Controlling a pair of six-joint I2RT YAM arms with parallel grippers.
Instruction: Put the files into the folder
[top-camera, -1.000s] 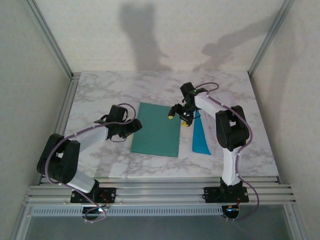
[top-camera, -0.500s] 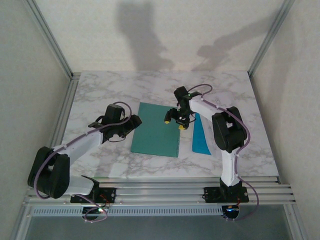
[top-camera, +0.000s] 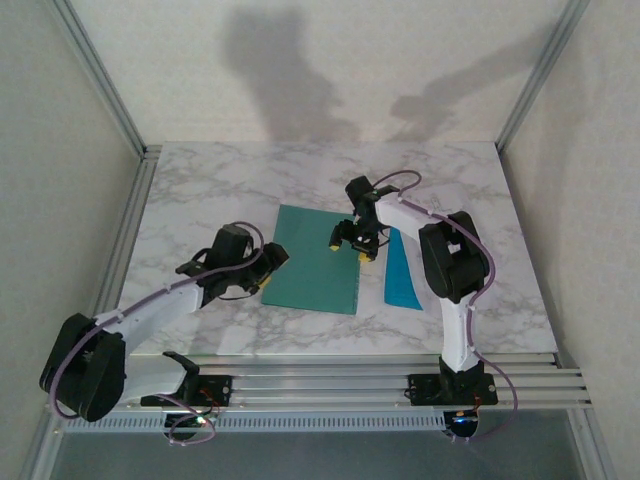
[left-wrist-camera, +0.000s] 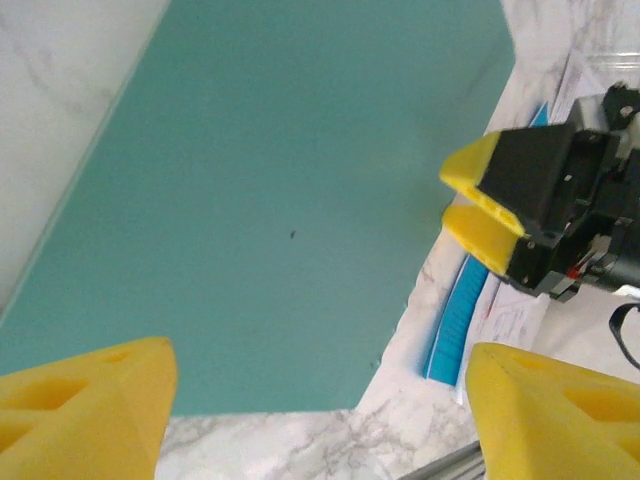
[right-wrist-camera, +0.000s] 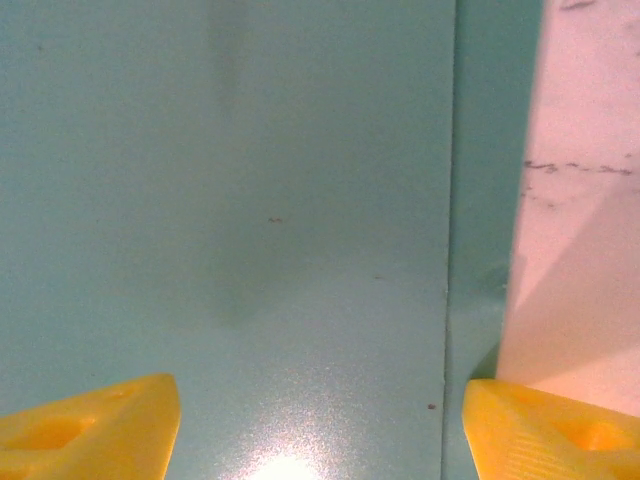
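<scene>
Your left gripper (top-camera: 262, 265) now sits slightly nearer the bases along the left edge of the folder (top-camera: 315, 258) than a second ago, and the arm behind it has dropped low and out to the left. Its fingers are spread wide, with nothing between them. In its wrist view (left-wrist-camera: 315, 380) the folder (left-wrist-camera: 270, 200) lies flat just ahead of the fingertips, with its near edge between them.

Your right gripper (top-camera: 350, 247) has come down lower since the earlier frame. It still stands over the folder's right edge. Its jaws stand apart and hold nothing. From its own camera (right-wrist-camera: 320, 410) the folder (right-wrist-camera: 230, 200) lies directly beneath, and its right edge runs just inside the right fingertip, with the marble table (right-wrist-camera: 580, 200) beyond.

The folder has not shifted. The blue sheet (top-camera: 403, 275) lies where it was, just right of the right gripper. In the left wrist view, white printed paper of the files (left-wrist-camera: 515, 320) shows beside it.
</scene>
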